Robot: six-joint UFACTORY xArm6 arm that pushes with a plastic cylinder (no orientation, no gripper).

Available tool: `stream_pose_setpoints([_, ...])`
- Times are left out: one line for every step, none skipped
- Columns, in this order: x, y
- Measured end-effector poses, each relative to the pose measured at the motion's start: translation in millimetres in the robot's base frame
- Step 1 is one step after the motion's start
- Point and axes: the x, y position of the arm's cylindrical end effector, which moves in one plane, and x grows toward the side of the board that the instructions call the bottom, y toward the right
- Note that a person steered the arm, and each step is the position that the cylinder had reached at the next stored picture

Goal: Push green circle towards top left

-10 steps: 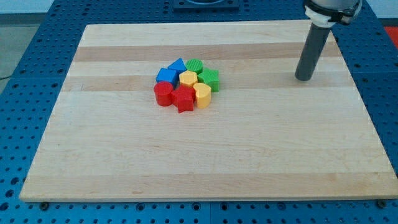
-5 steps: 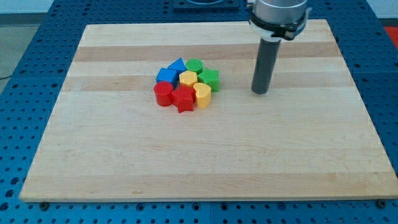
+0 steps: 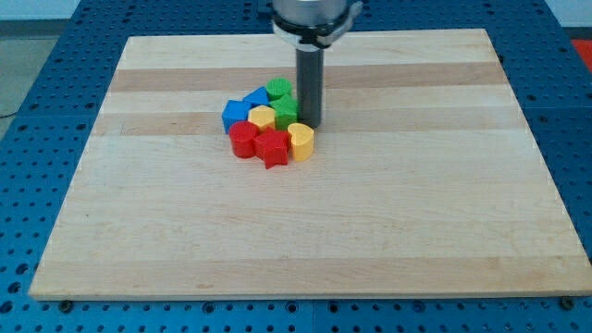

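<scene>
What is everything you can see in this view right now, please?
Board: 1, pale wood, fills most of the view.
Base: 1, blue, perforated, around the board.
Green blocks: 2, cluster's top right, one against the rod.
Blue blocks: 2, cluster's top left.
Yellow blocks: 2, cluster's middle and lower right.
Red blocks: 2, cluster's bottom.
My tip: 1, dark rod, touching the cluster's right side.

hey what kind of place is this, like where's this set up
Probably a robotics lab bench. A pale wooden board lies on a blue perforated table; small coloured blocks sit clustered on it, and my tip stands at the cluster's right edge, against the blocks.
</scene>
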Motion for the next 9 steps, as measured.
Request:
stream_pose_setpoints([-23,-16])
stream_pose_setpoints([-52,-31])
stream_pose_setpoints([-62,-44])
stream_pose_setpoints([-63,-39])
stream_pose_setpoints([-80,-44])
stream_pose_setpoints([-100,-71])
stream_pose_setpoints([-116,-84])
stream_pose_setpoints([-116,-84])
stream_pose_setpoints([-112,-60])
